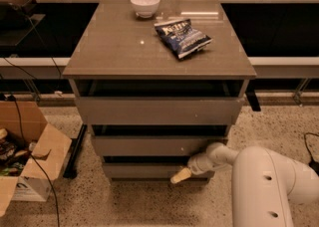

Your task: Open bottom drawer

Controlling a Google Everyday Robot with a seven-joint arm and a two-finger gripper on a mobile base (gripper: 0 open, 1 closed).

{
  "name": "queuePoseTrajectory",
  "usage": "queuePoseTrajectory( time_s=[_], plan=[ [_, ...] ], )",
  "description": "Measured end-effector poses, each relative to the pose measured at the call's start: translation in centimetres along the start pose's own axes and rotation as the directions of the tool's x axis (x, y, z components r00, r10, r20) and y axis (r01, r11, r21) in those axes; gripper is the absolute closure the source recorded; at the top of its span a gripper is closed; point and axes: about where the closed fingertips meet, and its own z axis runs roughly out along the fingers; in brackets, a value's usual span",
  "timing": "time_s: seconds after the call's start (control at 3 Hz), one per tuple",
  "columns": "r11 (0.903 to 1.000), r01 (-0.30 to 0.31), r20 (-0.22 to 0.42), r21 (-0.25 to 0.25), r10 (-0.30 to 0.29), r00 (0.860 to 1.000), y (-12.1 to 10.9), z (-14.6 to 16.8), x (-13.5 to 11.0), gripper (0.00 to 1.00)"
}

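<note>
The grey-brown cabinet has three handleless drawers. The bottom drawer [142,170] is the lowest, slimmest front panel, with a dark gap above it. My gripper [180,175] hangs on the white arm that comes in from the lower right. Its cream-coloured tip lies against the right part of the bottom drawer's front, near the drawer's bottom edge. The middle drawer front [154,146] and the tall top drawer front [157,110] sit above it.
A white bowl [145,5] and a blue chip bag [182,36] lie on the cabinet top. An open cardboard box [27,159] with cables stands on the speckled floor at the left. My white arm body [271,186] fills the lower right.
</note>
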Motion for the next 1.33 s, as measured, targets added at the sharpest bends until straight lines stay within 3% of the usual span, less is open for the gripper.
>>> queuePoseTrajectory(
  time_s=[0.33,0.67,1.0,1.33],
  plan=[
    [1.0000,0.000,0.000,0.000,0.000,1.000,0.1,0.0,0.1,0.19],
    [0.9991,-0.025,-0.043,-0.034,0.024,0.999,1.0,1.1,1.4,0.50],
    [0.9985,-0.033,-0.052,-0.045,0.030,0.998,1.5,1.2,1.5,0.73],
    [0.9985,-0.033,-0.052,-0.045,0.030,0.998,1.5,1.0,1.4,0.69]
  ],
)
